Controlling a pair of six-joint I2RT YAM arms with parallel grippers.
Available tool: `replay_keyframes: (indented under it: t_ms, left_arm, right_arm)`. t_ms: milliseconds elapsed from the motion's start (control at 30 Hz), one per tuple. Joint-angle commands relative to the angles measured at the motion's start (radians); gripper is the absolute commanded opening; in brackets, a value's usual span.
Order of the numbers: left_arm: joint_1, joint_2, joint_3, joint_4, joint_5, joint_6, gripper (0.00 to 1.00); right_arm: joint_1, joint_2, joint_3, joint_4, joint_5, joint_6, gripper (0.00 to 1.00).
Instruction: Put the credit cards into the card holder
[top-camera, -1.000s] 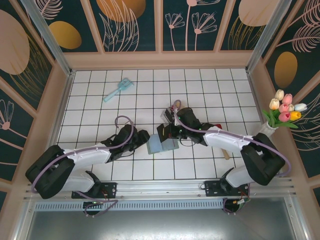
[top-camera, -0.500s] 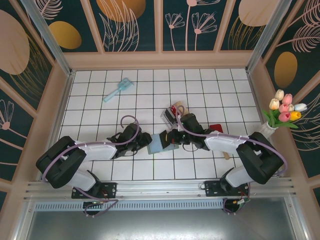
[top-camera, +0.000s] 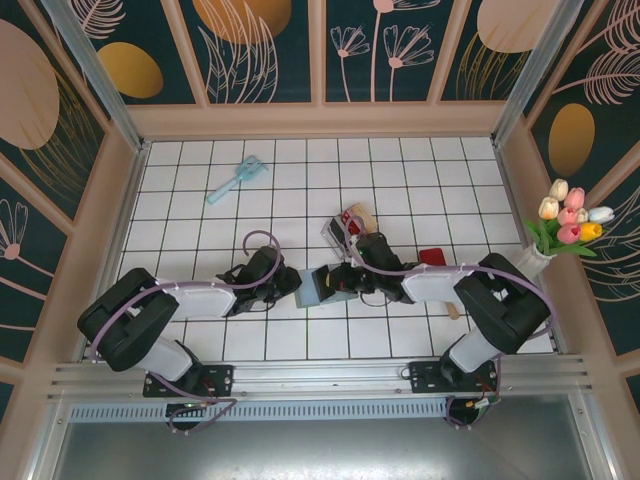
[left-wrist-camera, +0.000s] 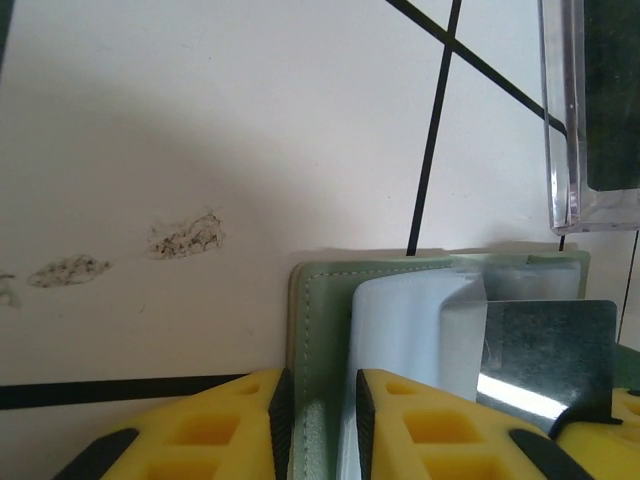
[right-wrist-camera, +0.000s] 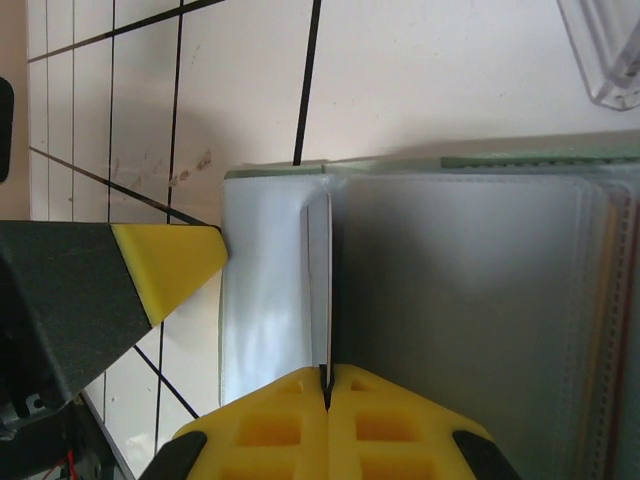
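The card holder (top-camera: 311, 288) lies open on the white tiled table (top-camera: 190, 235), a little nearer than the middle, between the 2 grippers. Its cover is sage green with a stitched edge, and inside are pale, clear sleeves. The right gripper (right-wrist-camera: 327, 372) is closed tight on 1 credit card (right-wrist-camera: 320, 280) (seen edge-on, thin and whitish), which lies over the sleeves; whether it is inside one, I cannot tell. The left gripper (left-wrist-camera: 318, 385) is narrow, its jaws pressing the green cover and a sleeve edge at the holder's left side. Just beyond the holder stands a clear box (top-camera: 337, 232). A red spatula with a wooden handle lies to the right, apart. To the left and the far side many tiles are free, and the walls are well apart.
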Motion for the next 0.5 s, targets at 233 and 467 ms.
replay_keyframes:
  t_ms: [233, 467]
  left_arm:
    - [-0.012, 0.054, 0.003, 0.030, 0.066, 0.003, 0.27]
    - [-0.011, 0.043, 0.003, 0.014, 0.053, 0.002, 0.26]
  right_arm:
    - [0.029, 0.102, 0.018, 0.092, -0.033, 0.061, 0.05]
    - [0.048, 0.057, 0.072, -0.049, 0.034, 0.017, 0.23]
